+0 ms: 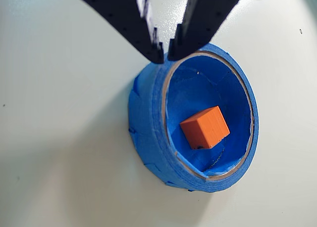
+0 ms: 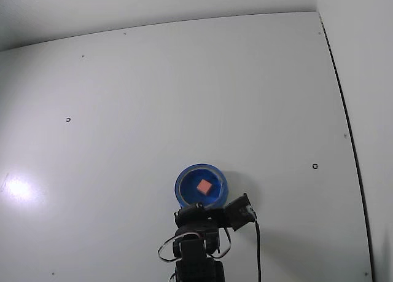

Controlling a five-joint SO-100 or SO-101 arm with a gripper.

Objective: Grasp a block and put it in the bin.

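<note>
The block [image 1: 204, 127], a small orange-red cube, lies tilted on the bright blue floor inside the bin [image 1: 146, 123], a round blue bowl with a thin pale rim. In the fixed view the block [image 2: 204, 186] sits in the middle of the bin [image 2: 182, 185]. My gripper [image 1: 166, 55] hangs over the bin's rim with its black fingertips nearly touching and nothing between them. In the fixed view the gripper [image 2: 198, 207] is at the bin's near edge, at the bottom of the picture.
The bin stands on a plain white table [image 2: 184, 97] with a few small dark holes [image 2: 67, 119]. A wall edge runs down the right side [image 2: 347, 122]. The arm's base and cables [image 2: 196, 251] fill the bottom centre.
</note>
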